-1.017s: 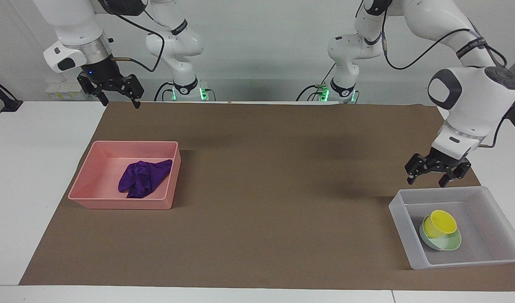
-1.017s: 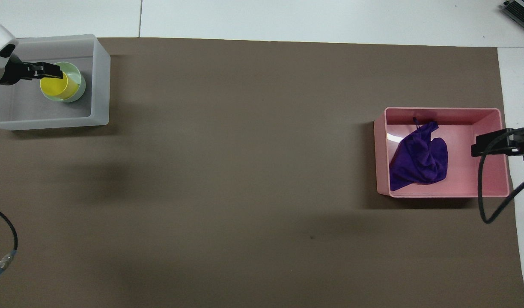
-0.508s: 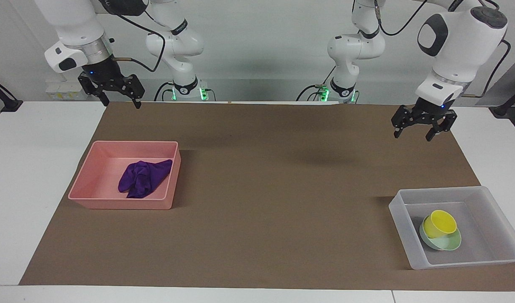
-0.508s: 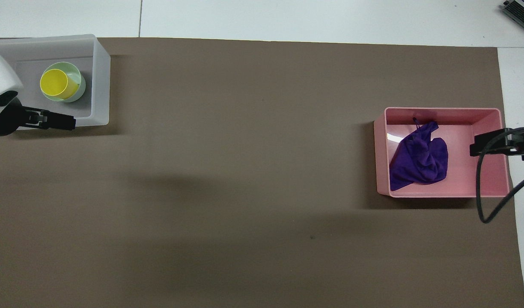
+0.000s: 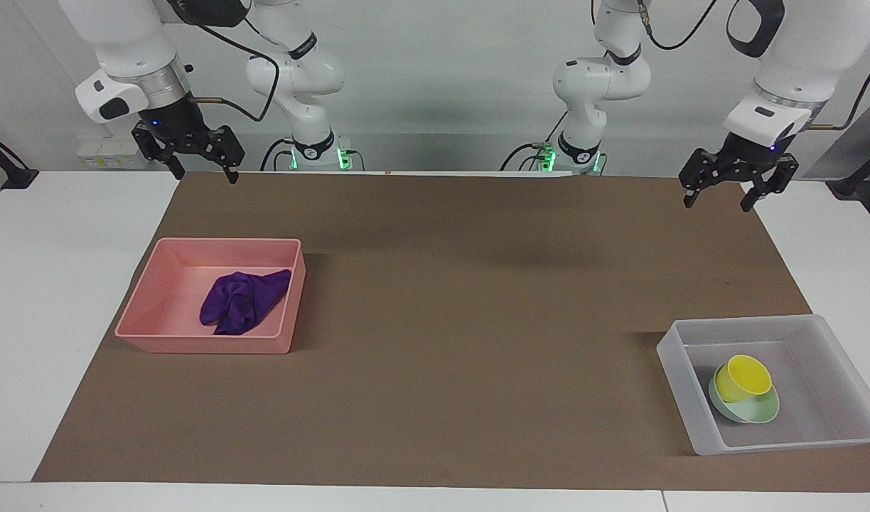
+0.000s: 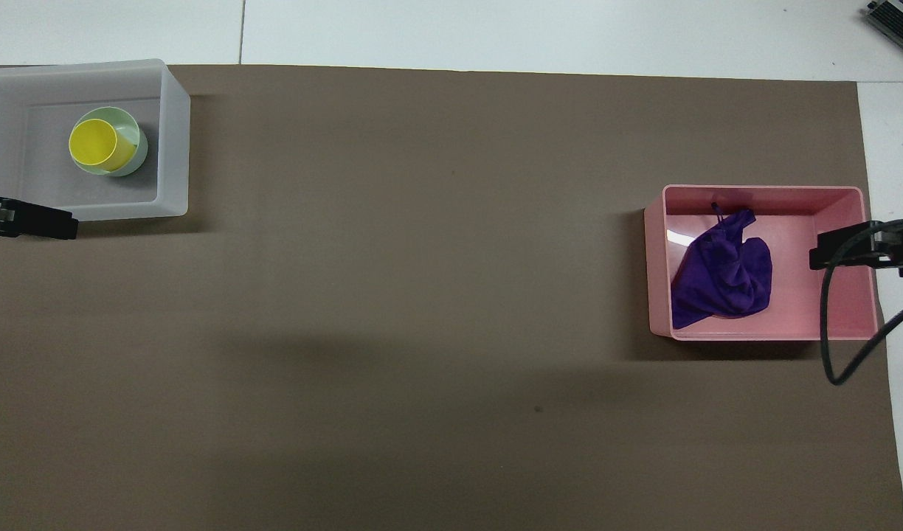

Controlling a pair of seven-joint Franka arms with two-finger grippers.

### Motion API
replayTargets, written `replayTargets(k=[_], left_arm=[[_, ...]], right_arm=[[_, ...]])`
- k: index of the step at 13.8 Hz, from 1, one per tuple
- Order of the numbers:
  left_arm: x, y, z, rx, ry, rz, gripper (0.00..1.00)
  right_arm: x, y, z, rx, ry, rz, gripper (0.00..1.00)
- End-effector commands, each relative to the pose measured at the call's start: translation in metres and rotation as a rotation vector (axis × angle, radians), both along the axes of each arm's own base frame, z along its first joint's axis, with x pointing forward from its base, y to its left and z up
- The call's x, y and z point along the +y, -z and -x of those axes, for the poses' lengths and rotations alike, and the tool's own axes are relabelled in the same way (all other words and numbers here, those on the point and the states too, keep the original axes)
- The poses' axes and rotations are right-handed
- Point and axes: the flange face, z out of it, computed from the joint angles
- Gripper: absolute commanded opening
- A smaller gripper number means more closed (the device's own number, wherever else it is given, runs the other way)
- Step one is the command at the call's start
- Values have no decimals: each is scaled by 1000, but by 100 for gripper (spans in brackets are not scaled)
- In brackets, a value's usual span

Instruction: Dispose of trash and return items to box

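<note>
The purple cloth (image 5: 242, 302) lies crumpled in the pink bin (image 5: 158, 334); both also show in the overhead view, cloth (image 6: 721, 280) and bin (image 6: 850, 324). The yellow cup (image 5: 744, 377) sits tilted in the mint-green bowl (image 5: 758, 411) inside the clear box (image 5: 680, 377). The overhead view shows cup (image 6: 97, 144), bowl (image 6: 136, 144) and box (image 6: 173, 147). My left gripper (image 5: 719, 199) is open and empty, raised over the mat beside the clear box. My right gripper (image 5: 202, 174) is open and empty, raised over the pink bin, waiting.
A brown mat (image 5: 449, 320) covers most of the white table (image 5: 51, 284). The pink bin stands toward the right arm's end, the clear box toward the left arm's end and farther from the robots. A black cable (image 6: 828, 346) hangs from the right gripper.
My left gripper has risen and drawn back from over the clear box toward the robots, still open and empty. The right arm and all objects have not moved.
</note>
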Motion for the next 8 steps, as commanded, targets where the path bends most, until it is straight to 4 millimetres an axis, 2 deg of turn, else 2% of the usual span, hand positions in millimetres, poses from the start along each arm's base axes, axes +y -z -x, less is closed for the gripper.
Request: replayTargets(k=[1, 8], left_arm=[[2, 1, -3, 23, -21, -19, 100], [1, 10, 1, 24, -75, -12, 100]], right_arm=[[3, 2, 2, -8, 15, -6, 100], [2, 1, 2, -10, 13, -3, 100]])
